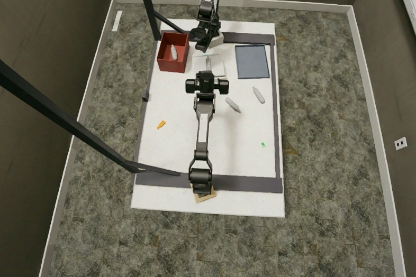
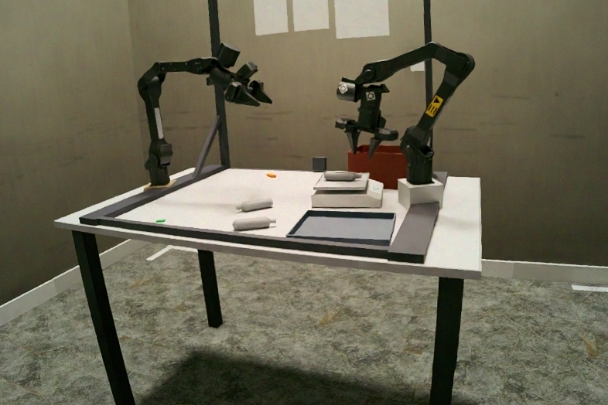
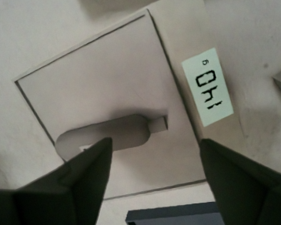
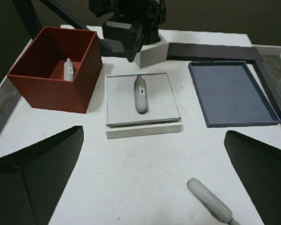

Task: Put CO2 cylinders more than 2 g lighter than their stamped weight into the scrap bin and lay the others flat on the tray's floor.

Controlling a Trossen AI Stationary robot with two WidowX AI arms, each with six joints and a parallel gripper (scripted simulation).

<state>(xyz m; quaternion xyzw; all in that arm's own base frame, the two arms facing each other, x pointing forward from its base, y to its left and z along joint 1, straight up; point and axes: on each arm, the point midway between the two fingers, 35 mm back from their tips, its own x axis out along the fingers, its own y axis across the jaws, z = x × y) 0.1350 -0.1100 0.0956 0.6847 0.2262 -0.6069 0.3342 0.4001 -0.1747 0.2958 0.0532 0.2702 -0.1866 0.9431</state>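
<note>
A grey cylinder (image 1: 208, 65) (image 2: 339, 176) (image 3: 122, 133) (image 4: 141, 102) lies on the scale (image 2: 343, 200) (image 4: 144, 132); the display (image 3: 207, 87) reads 140 g. Its label is partly hidden in the left wrist view. My left gripper (image 2: 362, 152) (image 3: 156, 145) is partly open and empty above the scale. One cylinder (image 1: 173, 51) (image 4: 68, 72) lies in the red bin (image 1: 172, 66) (image 4: 51, 92). Two others, one cylinder (image 1: 232, 104) (image 2: 255, 204) (image 4: 210, 200) and another (image 1: 258, 95) (image 2: 254, 223), lie on the table. The blue-grey tray (image 1: 252, 61) (image 2: 343, 226) (image 4: 236, 95) holds nothing. My right gripper (image 2: 264, 102) (image 4: 154, 134) is wide open, empty and high.
An orange piece (image 1: 161, 124) (image 2: 271, 175) and a small green piece (image 1: 263, 144) (image 2: 160, 220) lie on the table. A dark block (image 1: 145, 94) (image 2: 319, 164) is at the bin-side edge. The left arm's pale base (image 2: 419, 192) stands close behind the scale. Dark frame posts rise beside the table.
</note>
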